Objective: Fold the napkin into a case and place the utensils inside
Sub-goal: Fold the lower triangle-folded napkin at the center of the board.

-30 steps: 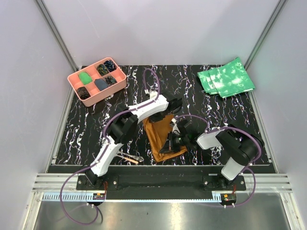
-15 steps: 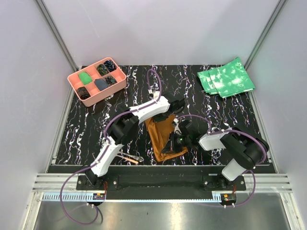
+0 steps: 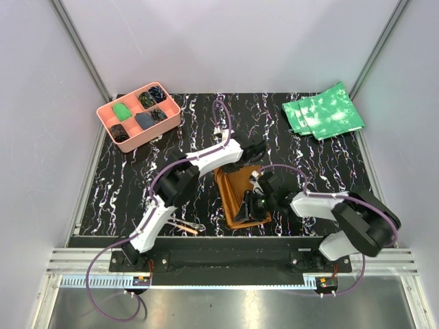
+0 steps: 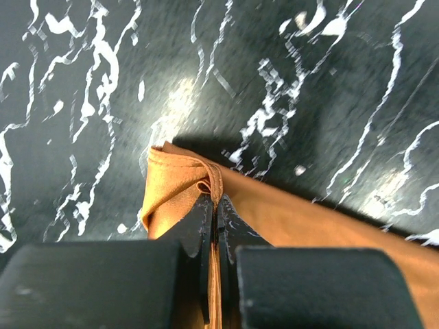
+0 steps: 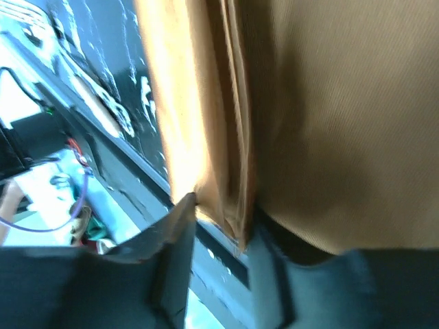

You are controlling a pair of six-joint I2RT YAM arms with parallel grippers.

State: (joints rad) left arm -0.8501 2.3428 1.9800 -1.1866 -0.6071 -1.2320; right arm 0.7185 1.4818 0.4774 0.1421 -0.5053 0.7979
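Observation:
The rust-brown napkin (image 3: 236, 193) lies at the mat's middle, folded to a narrow oblong with its left side raised. My left gripper (image 3: 256, 150) is shut on its far corner; the left wrist view shows the jaws (image 4: 216, 200) closed on a bunched hem of the cloth (image 4: 309, 219). My right gripper (image 3: 256, 203) is opening at the near left edge; in the right wrist view (image 5: 223, 219) several cloth layers (image 5: 329, 123) hang between its fingers. The utensils, a silver fork (image 3: 195, 225) and an orange-tipped piece (image 3: 180, 227), lie left of the napkin by the left arm.
A pink compartment tray (image 3: 140, 140) with small items stands at the back left. Green mottled cloths (image 3: 322, 111) lie at the back right. The black marbled mat (image 3: 123, 185) ends at a metal rail near the arm bases.
Both grippers have moved to the right with the napkin's edge. The cloth has shifted right and drawn in narrower, with its left side lifted.

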